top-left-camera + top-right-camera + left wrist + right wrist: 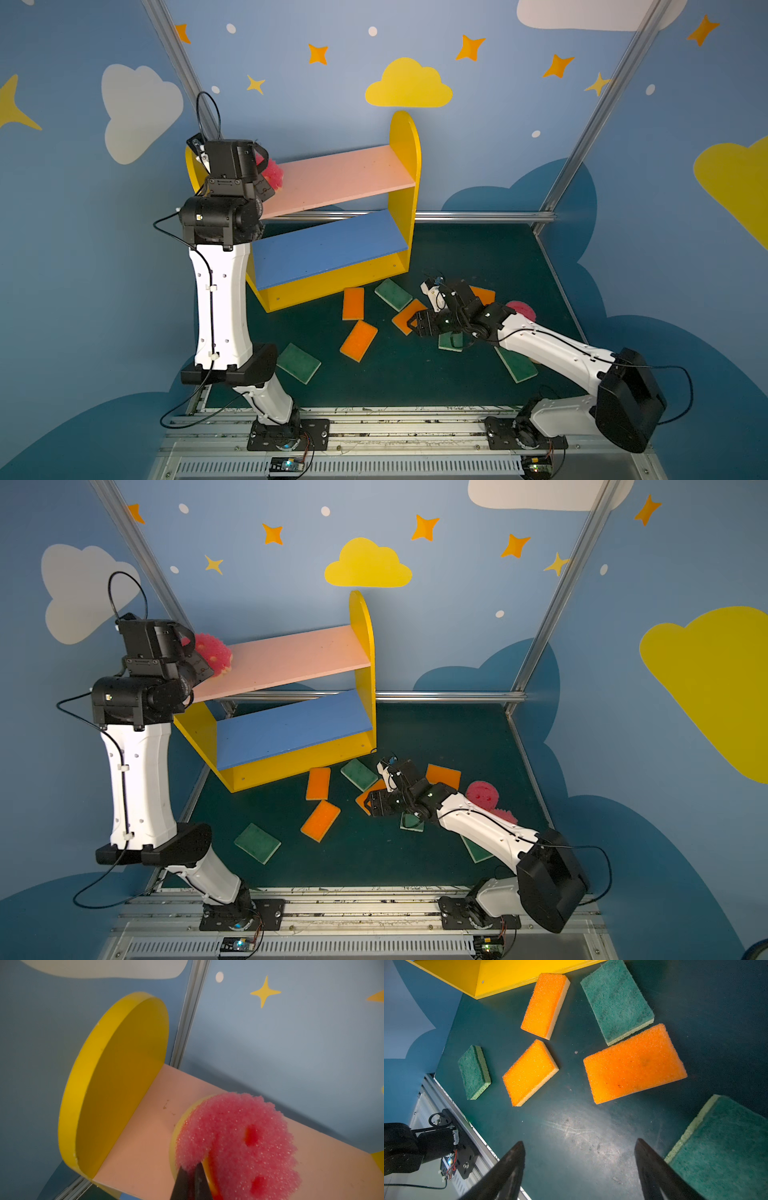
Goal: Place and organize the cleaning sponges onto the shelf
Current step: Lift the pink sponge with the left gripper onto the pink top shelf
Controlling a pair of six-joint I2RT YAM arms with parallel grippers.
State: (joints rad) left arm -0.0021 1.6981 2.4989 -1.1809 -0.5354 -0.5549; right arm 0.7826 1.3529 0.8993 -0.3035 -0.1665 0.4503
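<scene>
- My left gripper is clamped on the pink smiley sponge, which is tilted over the end of the shelf's pink board. If I release now, it may tumble off the front edge.
- My right gripper, jaws apart and empty, hangs over the bench. A careless descent could shove the orange sponge.
</scene>
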